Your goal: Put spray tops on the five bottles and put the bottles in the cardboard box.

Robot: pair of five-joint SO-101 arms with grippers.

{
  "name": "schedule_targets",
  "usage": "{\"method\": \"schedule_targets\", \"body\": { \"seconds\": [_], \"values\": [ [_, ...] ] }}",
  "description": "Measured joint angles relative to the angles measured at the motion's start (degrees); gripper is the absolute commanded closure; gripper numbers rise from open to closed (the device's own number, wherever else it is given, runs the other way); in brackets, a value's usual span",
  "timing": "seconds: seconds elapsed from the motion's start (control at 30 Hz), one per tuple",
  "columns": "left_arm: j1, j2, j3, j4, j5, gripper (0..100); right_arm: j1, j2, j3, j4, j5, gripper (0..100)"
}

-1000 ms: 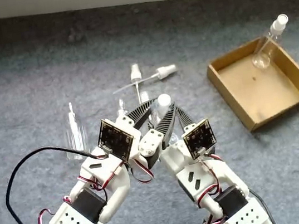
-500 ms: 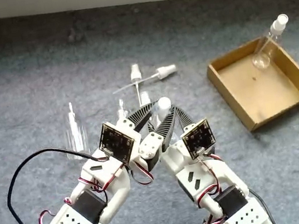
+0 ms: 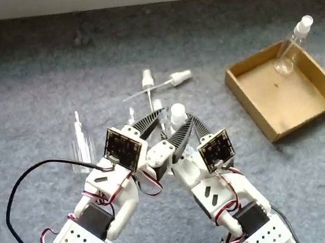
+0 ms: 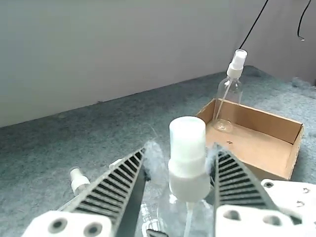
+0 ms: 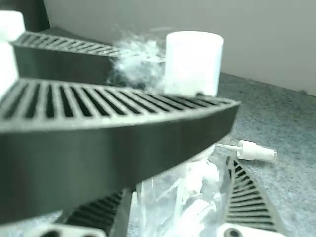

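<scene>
A clear bottle (image 5: 173, 210) stands upright between the two arms, with my right gripper (image 5: 180, 182) shut on its body. A white spray top (image 4: 187, 148) sits on its neck, also seen from above as the spray top (image 3: 177, 114). My left gripper (image 4: 180, 155) straddles that top, open, with a gap on one side. From above, the left gripper (image 3: 163, 124) and the right gripper (image 3: 188, 131) meet at the table's middle. The cardboard box (image 3: 288, 100) lies to the right, with one capped bottle (image 3: 290, 53) leaning on its far wall.
Two loose spray tops (image 3: 147, 80) (image 3: 177, 79) lie on the grey carpet beyond the grippers. An uncapped bottle (image 3: 80, 143) lies left of the left arm. The box (image 4: 256, 143) and its bottle (image 4: 229, 94) show behind the held top. A wall edges the far side.
The held bottle and its spray top have stayed nearly in place. The left gripper has opened around the top. The right arm has barely moved.
</scene>
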Motion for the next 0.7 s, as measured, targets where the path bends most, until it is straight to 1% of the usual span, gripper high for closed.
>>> {"method": "schedule_targets", "body": {
  "seconds": [0.27,0.33,0.43,0.5,0.7],
  "values": [
    [-0.35,0.0,0.0,0.79,0.0,82,0.0,0.0,0.0,0.0,0.0,78.9],
    [-0.35,-0.26,-0.7,3.96,0.0,82,0.0,0.0,0.0,0.0,0.0,78.9],
    [-0.35,-2.9,-3.25,11.16,0.0,82,1.41,0.0,0.0,0.0,0.0,78.9],
    [-0.35,-5.89,-4.48,15.74,0.0,82,1.93,0.0,0.0,0.0,0.0,78.9],
    [-1.41,-15.74,-5.54,25.23,0.0,83,2.29,0.0,0.0,0.0,0.0,78.9]
  ]
}}
